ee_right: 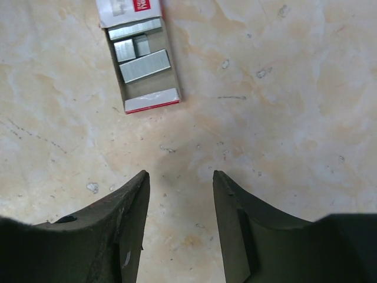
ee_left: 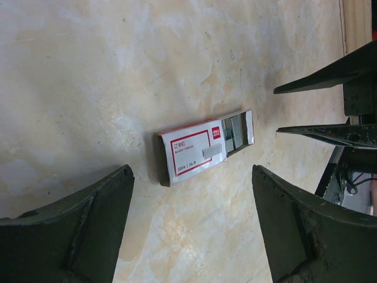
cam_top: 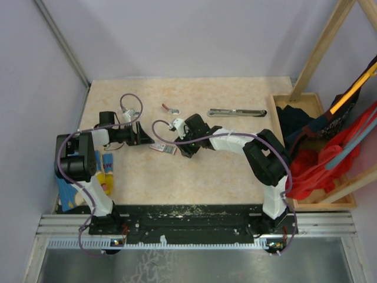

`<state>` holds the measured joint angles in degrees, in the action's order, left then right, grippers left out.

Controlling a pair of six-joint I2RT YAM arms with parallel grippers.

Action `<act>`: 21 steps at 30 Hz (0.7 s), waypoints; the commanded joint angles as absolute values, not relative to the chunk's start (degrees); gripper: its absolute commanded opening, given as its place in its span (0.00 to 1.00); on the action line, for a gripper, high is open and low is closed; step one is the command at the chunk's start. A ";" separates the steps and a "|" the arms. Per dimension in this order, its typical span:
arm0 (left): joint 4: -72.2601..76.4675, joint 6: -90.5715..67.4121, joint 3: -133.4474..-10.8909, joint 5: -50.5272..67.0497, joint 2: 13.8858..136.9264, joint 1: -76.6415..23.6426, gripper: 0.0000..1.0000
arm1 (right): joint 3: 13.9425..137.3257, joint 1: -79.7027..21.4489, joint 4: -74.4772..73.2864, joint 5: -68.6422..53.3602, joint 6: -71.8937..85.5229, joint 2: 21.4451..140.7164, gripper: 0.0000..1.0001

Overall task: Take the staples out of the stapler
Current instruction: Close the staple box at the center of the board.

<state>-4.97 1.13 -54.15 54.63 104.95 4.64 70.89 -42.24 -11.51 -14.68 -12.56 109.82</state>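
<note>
The stapler [cam_top: 237, 112] lies stretched out flat at the back of the table, right of centre, away from both grippers. A small red-and-white staple box [cam_top: 163, 148] lies between the grippers with its tray slid out. Grey staples lie in that tray [ee_right: 144, 65], and they also show in the left wrist view [ee_left: 235, 132]. My left gripper [cam_top: 144, 137] is open and empty, just left of the box [ee_left: 194, 150], low over the table. My right gripper [cam_top: 179, 144] is open and empty, just right of the box's tray end [ee_right: 150, 101]. Its fingertips [ee_left: 318, 131] show in the left wrist view.
A small silver-and-reddish piece [cam_top: 171, 108] lies at the back centre. A wooden tray [cam_top: 315, 203] with red and dark cloth stands at the right edge, beside a wooden post [cam_top: 318, 50]. Blue and yellow items [cam_top: 108, 171] lie by the left arm's base.
</note>
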 commanded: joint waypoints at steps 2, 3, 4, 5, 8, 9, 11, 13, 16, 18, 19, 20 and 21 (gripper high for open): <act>-5.27 1.33 -53.88 54.95 106.86 4.18 0.82 | 71.37 -42.01 -6.71 -10.37 -9.44 109.39 0.47; -5.30 1.29 -53.88 54.96 107.09 4.07 0.81 | 71.48 -42.01 -6.63 -10.29 -9.08 109.96 0.47; -5.27 1.36 -53.88 55.00 107.31 3.98 0.81 | 71.77 -42.01 -6.64 -10.31 -8.76 110.53 0.47; -5.25 1.32 -53.88 55.03 107.45 3.94 0.79 | 72.18 -42.01 -6.83 -10.36 -8.44 111.28 0.46; -5.14 1.32 -53.83 55.23 107.93 3.81 0.74 | 73.74 -42.06 -7.60 -10.19 -7.79 113.11 0.44; -5.08 1.30 -53.79 55.41 108.14 3.78 0.73 | 74.15 -42.07 -7.70 -10.12 -7.60 113.52 0.44; -4.98 1.23 -53.79 55.70 108.55 3.57 0.72 | 74.83 -42.10 -7.78 -10.26 -7.12 114.25 0.42; -4.98 1.24 -53.71 55.97 108.94 3.35 0.70 | 75.41 -42.39 -7.96 -10.13 -6.74 115.08 0.41; -4.69 1.10 -53.61 56.21 109.45 3.02 0.65 | 75.97 -42.91 -7.89 -9.78 -6.27 116.01 0.39; -4.59 1.05 -53.61 56.33 109.83 2.86 0.63 | 76.30 -43.48 -8.06 -9.47 -5.99 116.80 0.38; -4.58 1.05 -53.61 56.37 110.00 2.71 0.62 | 76.60 -43.79 -8.09 -9.19 -5.98 117.12 0.38; -4.54 1.10 -53.69 56.37 110.13 2.65 0.62 | 76.78 -44.04 -8.20 -9.04 -5.98 117.41 0.38; -4.56 1.06 -53.70 56.39 110.25 2.47 0.62 | 76.95 -44.31 -8.24 -8.79 -5.98 117.68 0.37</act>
